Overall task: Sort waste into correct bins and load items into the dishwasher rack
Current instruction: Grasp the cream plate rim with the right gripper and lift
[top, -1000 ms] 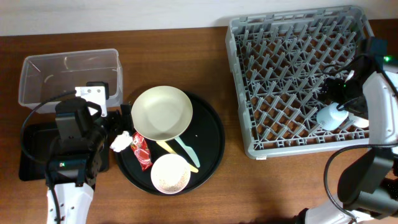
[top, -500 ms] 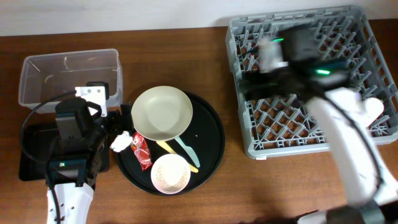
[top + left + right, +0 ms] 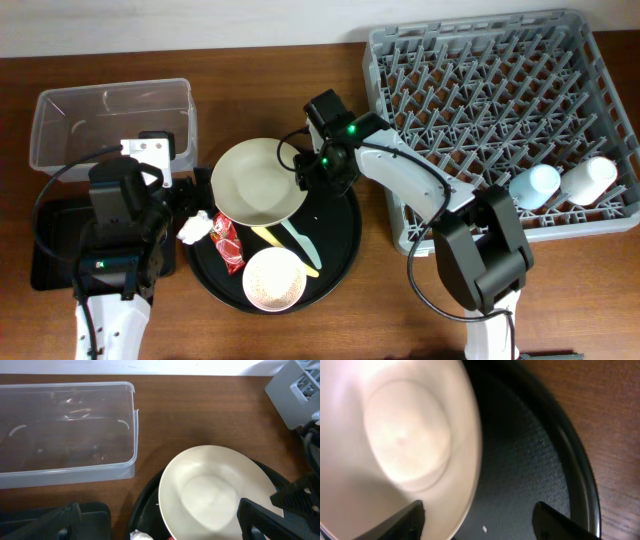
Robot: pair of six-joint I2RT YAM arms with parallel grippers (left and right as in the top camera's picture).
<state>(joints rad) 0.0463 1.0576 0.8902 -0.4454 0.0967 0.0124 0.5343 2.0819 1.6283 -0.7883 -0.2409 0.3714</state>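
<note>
- The right tool (image 3: 479,511) is spread wide and grips nothing. The right rim of the cream plate (image 3: 258,182) lies just ahead of it, roughly in line with the gap between its fingers.
- The plate rests on the round black tray (image 3: 343,235). The dishwasher rack (image 3: 480,90) stands close behind this tool, across a narrow strip of worktop.
- The step in hand looks like picking up the plate. To do it well, I would bring one finger under the rim and one over it, push in past the lip, then close firmly.
- The rim sits low against the tray, so tipping the tool may be needed to get underneath. Lift slowly, since a smooth plate can pivot or slip.
- The left tool (image 3: 162,517) is also spread, with nothing in it. The plate lies ahead of it and the tissue wad (image 3: 196,227) just below it.
- A second ago the right arm was over the rack's far right side. It has since swung across to the plate.
- The light blue cup (image 3: 533,186) and white cup (image 3: 588,180) now sit uncovered in the rack. The left arm has not moved.
</note>
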